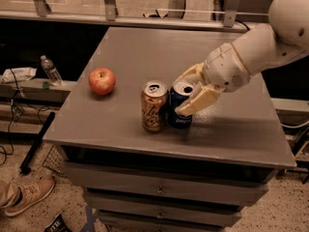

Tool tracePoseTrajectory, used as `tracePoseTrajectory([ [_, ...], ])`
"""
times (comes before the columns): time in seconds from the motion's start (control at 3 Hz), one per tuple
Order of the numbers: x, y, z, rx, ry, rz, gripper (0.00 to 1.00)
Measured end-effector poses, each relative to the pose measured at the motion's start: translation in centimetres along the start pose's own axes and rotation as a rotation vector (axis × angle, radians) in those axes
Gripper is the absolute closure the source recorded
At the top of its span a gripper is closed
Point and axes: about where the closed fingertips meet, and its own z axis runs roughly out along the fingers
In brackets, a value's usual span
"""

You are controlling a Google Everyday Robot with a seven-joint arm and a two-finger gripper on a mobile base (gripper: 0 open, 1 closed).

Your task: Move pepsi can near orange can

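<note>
The dark blue pepsi can (179, 111) stands upright on the grey table (145, 57), near its front edge. The orange can (154, 106) stands upright right beside it on its left, the two almost touching. My gripper (190, 94) reaches in from the right and sits around the top of the pepsi can, one cream finger behind it and one finger (198, 102) in front on its right side. The fingers are spread wider than the can and look close against it.
A red apple (102, 81) sits on the table to the left of the cans. A plastic water bottle (50, 70) stands on a ledge left of the table. A shoe (26, 195) shows on the floor at lower left. Drawers run below the table front.
</note>
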Motion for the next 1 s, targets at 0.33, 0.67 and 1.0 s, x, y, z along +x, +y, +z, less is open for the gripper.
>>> tracePoseTrajectory([
  [0.33,-0.1,0.0,0.1,-0.002,0.000,-0.002,0.12],
  [0.67,-0.2,0.0,0.3,-0.004,0.000,-0.004,0.00],
  [1.0,0.0,0.2,-1.8,0.054,0.037,-0.001,0.00],
])
